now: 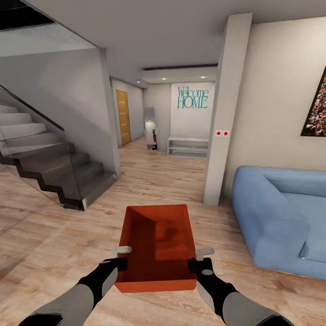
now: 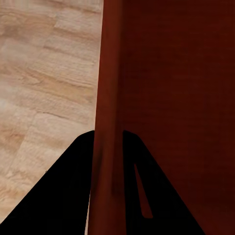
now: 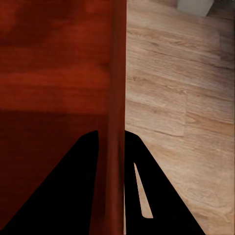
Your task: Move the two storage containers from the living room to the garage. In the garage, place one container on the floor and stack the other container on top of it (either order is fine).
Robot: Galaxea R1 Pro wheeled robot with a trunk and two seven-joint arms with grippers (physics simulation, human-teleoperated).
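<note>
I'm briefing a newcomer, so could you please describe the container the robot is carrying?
Left of the blue sofa, above the wood floor, the storage container hangs between both grippers. It is red-orange, rectangular and open-topped.

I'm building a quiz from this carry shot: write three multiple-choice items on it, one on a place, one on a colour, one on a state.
1. Where is the sofa relative to the robot?
A. ahead to its right
B. ahead to its left
C. under the stairs

2. What colour is the carried storage container?
A. blue
B. red-orange
C. grey

3. How is the container held?
A. by one gripper
B. resting on the sofa
C. by both grippers, one on each side wall

Key: 1 A, the blue sofa sits at the head view's right. 2 B, the storage container is red-orange. 3 C, the left gripper and right gripper each straddle a wall.
</note>
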